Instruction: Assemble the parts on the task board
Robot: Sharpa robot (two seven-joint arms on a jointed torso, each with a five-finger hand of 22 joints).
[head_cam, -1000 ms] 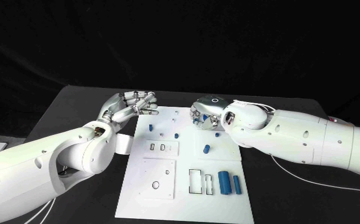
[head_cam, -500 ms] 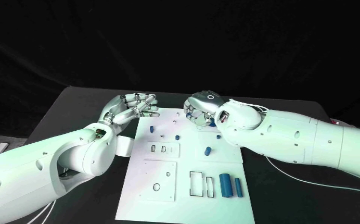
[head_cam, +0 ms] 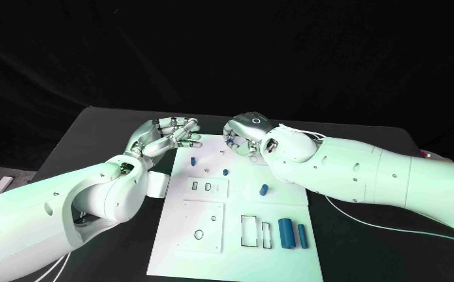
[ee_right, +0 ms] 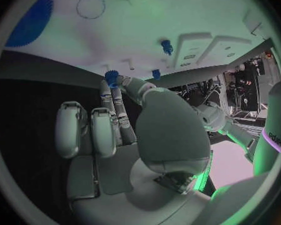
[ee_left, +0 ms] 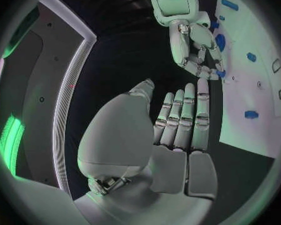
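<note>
Two long blue bars (head_cam: 290,233) lie side by side at the lower right of the task board (head_cam: 237,256), long axes running up the frame. Three smaller blue parts (head_cam: 263,189) sit higher up. The right hand (head_cam: 244,139), at the board's top edge, pinches a small blue gear (ee_right: 111,76). The left hand (head_cam: 163,136) hovers released, fingers straight, beside the board's upper left corner.

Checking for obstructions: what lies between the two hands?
In the head view, only the far edge of the task board, with a small silver peg on it, lies between the left hand and right hand.
</note>
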